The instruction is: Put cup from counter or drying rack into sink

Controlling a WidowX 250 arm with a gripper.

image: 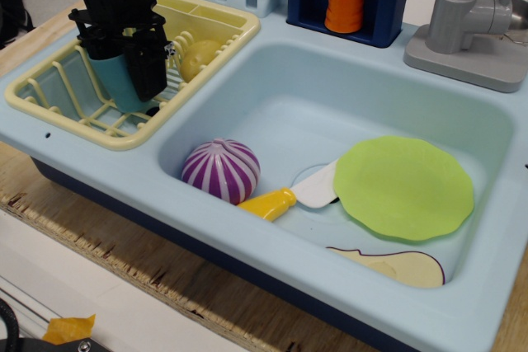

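upper left, my gripper (pixel 120 68) is down in the rack (pixel 49 96), fingers (pixel 150 68) either side of the cup (pixel 115 84); can't tell if they're pinching it.

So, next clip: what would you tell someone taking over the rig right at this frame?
Claw: down in the drying rack, fingers either side of the cup; whether it grips yet, I can't tell.
Cup: upright in the rack, not lifted.
Sink: holds a striped ball, a green plate and a knife.
Done: approach.
Left: grip, lift, carry right, release in the sink.
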